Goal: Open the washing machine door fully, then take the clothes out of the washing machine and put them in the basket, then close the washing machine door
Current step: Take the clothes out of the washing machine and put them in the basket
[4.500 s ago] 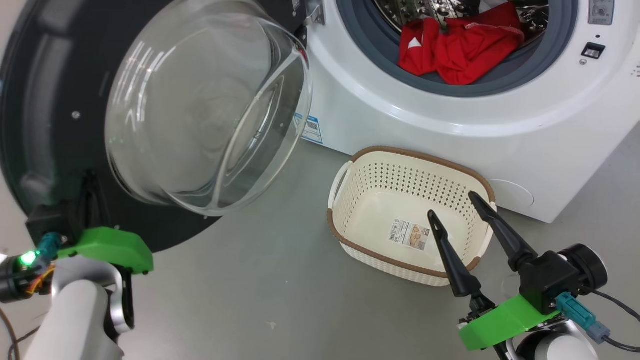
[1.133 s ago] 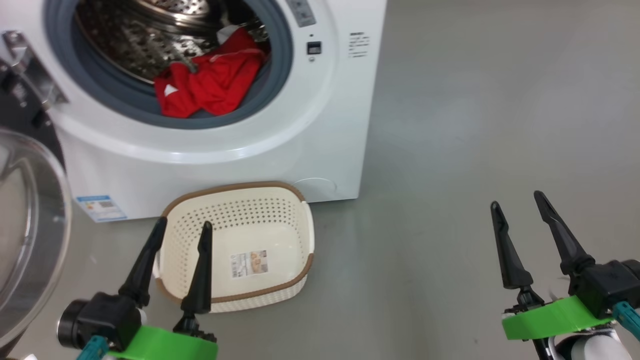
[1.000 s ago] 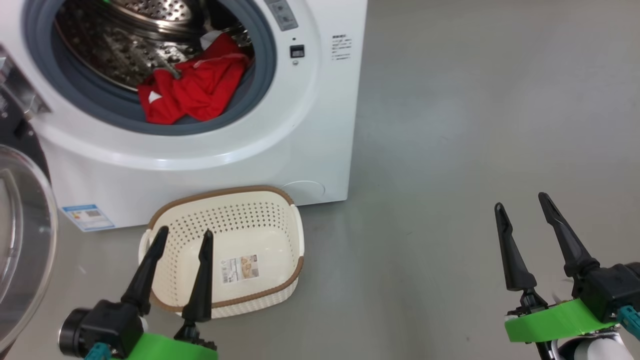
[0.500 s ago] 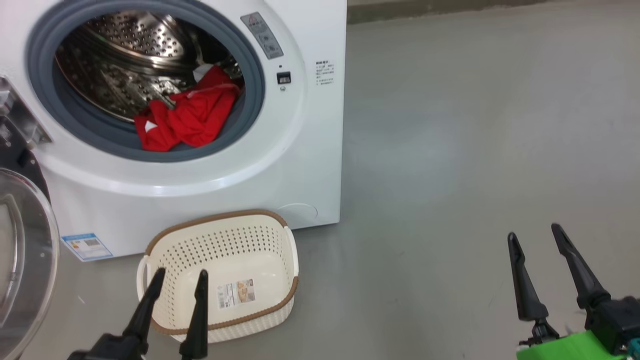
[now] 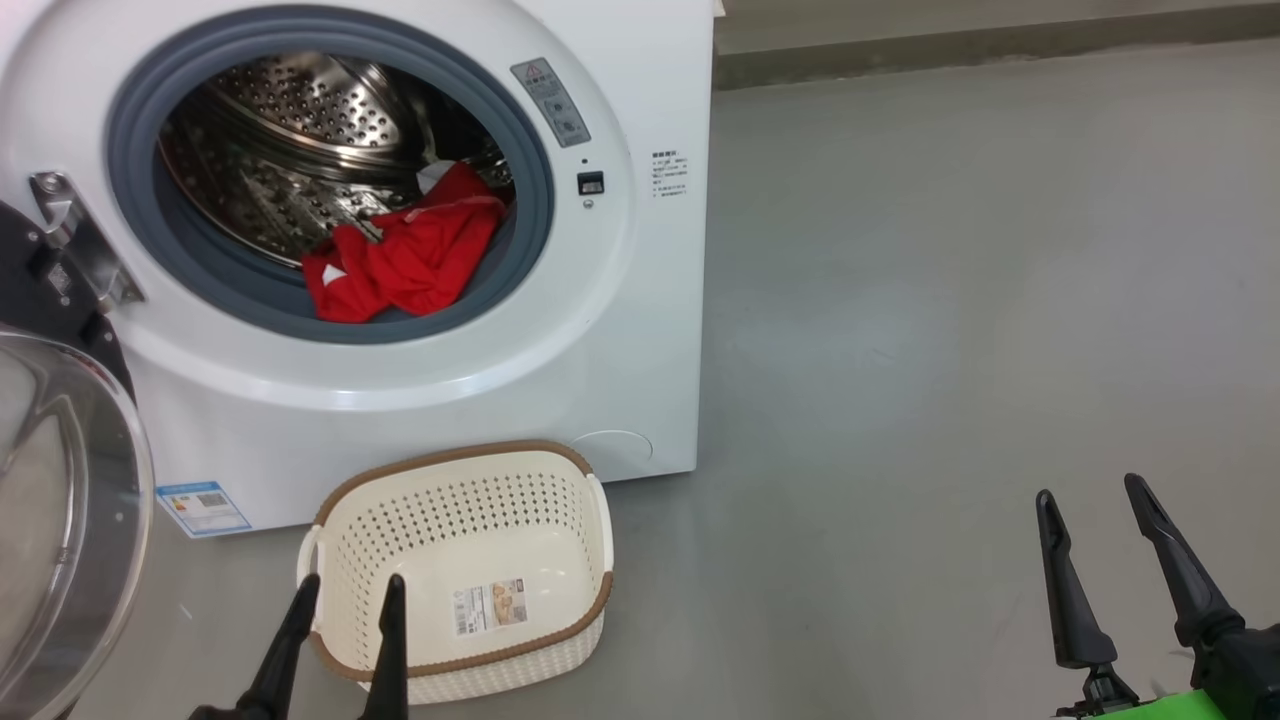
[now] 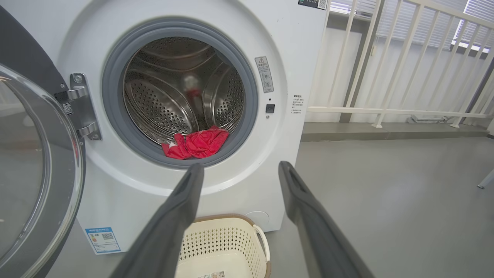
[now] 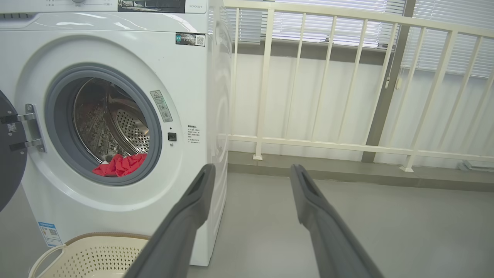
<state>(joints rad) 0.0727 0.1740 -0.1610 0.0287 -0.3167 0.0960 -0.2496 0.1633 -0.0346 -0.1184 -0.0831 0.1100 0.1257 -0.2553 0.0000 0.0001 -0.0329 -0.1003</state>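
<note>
Head view, and the big white front-loading washing machine (image 5: 420, 400) stands with its round glossy black door with the bulging glass window (image 5: 70, 500) swung wide to the left. Bright red clothes with white trim (image 5: 400, 265) lie heaped at the drum's front lip, on the grey gasket. The small cream perforated plastic basket with the brown rim (image 5: 455, 458) waits empty on the floor, just in front of the machine. Left hand (image 5: 350, 600) shows over the basket's near side, fingers apart, empty. The right hand (image 5: 1090, 495) is well off to the right, fingers apart, empty too. Danger ahead, I'd say: a shallow pinch could lift one layer, and the rest trails, snags on the gasket or drops short of the basket. That open door beside the left arm could get knocked, too.
</note>
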